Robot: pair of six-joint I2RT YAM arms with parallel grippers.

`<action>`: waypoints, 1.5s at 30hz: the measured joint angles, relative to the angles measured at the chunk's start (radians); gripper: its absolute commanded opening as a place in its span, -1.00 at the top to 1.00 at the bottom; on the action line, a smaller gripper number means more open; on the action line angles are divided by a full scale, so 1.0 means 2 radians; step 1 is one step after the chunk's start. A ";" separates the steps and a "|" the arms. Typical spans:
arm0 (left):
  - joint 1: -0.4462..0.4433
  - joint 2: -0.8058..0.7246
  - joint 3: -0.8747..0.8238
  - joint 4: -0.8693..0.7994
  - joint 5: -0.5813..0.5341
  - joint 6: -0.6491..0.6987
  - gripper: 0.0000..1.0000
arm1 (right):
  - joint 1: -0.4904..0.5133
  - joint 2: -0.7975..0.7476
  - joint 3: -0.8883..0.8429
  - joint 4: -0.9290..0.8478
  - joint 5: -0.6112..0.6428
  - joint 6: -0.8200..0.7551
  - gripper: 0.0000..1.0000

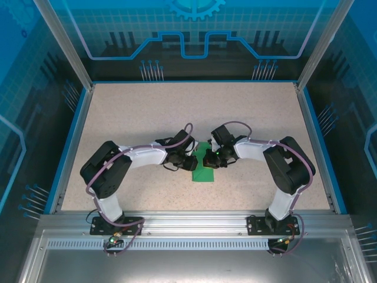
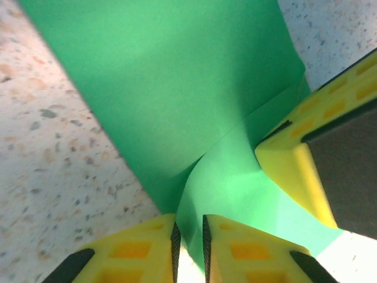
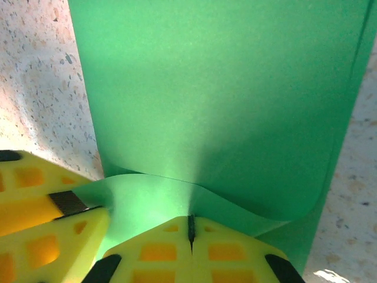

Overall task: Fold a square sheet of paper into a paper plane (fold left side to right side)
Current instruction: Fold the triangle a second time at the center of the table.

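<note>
Top external view: the green square sheet of paper (image 1: 204, 168) is seen lying on the speckled table (image 1: 147, 118), a little below the centre of the frame, between the two arms. It appears as a narrow green shape, longer than wide, with its upper part hidden under the wrists. The left gripper (image 1: 189, 162) is reached in from the left and the right gripper (image 1: 211, 159) from the right. Both are brought together over the paper, just beside each other.

In the left wrist view, the paper fills the upper middle of the frame and lies flat on the table. A lifted edge is curled up toward the bottom of the frame, where it is drawn into the narrow slit between the two yellow fingers (image 2: 135, 250). The fingers are partly open, and the paper sits loosely between them. The yellow finger of the other gripper is seen at the right of the frame, resting against the raised green flap.

In the right wrist view, the sheet covers most of the frame, with bare table visible along the left and right edges. A curved, raised edge of paper is swept across the lower part. It meets the tips of the yellow fingers (image 3: 235, 253), which are pressed together so that only a thin dark seam is left. The paper edge is clamped there. The left gripper's fingers are seen at the lower left, touching the same lifted flap.
</note>
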 measured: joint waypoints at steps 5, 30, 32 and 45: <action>0.000 -0.055 -0.001 -0.016 -0.001 -0.005 0.47 | 0.000 0.000 0.000 0.000 0.000 0.000 1.00; -0.012 -0.019 -0.067 0.078 0.175 -0.105 0.47 | 0.000 0.000 0.000 0.000 0.000 0.000 1.00; -0.012 -0.013 -0.064 0.075 0.172 -0.103 0.47 | 0.000 0.000 0.000 0.000 0.000 0.000 1.00; -0.012 -0.008 -0.062 0.057 0.145 -0.092 0.47 | 0.000 0.000 0.001 -0.002 0.000 -0.004 1.00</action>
